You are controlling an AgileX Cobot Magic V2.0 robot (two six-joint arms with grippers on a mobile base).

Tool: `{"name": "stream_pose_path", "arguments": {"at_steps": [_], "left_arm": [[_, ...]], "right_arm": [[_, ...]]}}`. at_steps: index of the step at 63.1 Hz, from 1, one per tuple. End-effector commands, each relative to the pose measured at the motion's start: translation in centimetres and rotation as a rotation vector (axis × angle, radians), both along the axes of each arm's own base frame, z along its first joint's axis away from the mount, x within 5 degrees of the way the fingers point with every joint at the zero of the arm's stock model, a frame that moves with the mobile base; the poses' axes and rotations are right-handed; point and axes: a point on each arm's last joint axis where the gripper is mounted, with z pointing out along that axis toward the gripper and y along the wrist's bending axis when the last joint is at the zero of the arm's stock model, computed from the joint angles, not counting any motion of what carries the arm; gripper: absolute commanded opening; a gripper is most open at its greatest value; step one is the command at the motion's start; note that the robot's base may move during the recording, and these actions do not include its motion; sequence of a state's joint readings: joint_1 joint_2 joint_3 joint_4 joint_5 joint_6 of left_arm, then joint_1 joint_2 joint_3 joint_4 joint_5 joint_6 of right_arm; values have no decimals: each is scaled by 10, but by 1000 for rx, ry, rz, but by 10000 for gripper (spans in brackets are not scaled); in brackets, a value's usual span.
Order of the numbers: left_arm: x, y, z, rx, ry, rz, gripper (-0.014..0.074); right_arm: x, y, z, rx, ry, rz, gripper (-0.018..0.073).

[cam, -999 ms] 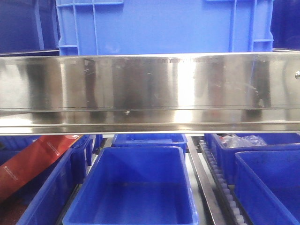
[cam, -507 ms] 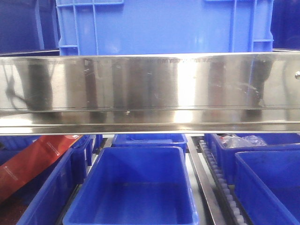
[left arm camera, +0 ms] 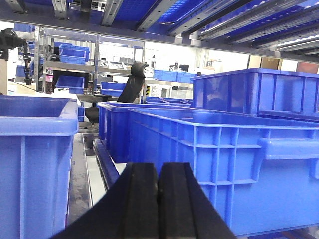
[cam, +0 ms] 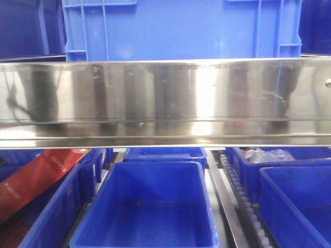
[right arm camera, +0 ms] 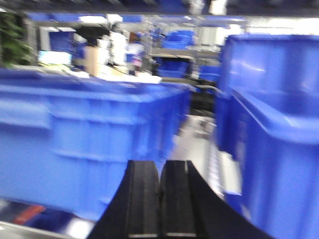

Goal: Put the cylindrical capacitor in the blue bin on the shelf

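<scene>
The shelf [cam: 165,98] spans the front view, its steel beam above blue bins. The middle bin [cam: 150,206] looks bare inside. Left gripper [left arm camera: 158,201] and right gripper [right arm camera: 160,204] both show pads pressed together. The capacitor appears nowhere.

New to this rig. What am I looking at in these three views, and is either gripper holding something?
It is a two-armed robot on a mobile base. The front view faces the shelf: a shiny steel beam with blue bins above and below, the middle blue bin showing nothing inside. A red package lies in a bin at left. The other two views come from the wrists, low among the bins. The left gripper and right gripper are both shut, nothing held. No capacitor is visible.
</scene>
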State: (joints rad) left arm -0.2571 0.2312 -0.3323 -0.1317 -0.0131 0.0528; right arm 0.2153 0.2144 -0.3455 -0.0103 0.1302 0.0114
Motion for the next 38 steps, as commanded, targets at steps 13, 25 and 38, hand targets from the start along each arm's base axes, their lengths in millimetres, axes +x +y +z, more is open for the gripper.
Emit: {"name": "stream_pose_path", "arguments": {"at_steps": [13, 25, 38], "left_arm": [[-1, 1, 1, -13, -15, 5, -111], [-1, 1, 1, -13, -15, 5, -111], [-1, 1, 1, -13, -15, 5, -111]], "right_arm": [[7, -15, -61, 93, 1, -227, -168], [9, -16, -85, 96, 43, -236, -168], [8, -16, -87, 99, 15, -238, -168]]}}
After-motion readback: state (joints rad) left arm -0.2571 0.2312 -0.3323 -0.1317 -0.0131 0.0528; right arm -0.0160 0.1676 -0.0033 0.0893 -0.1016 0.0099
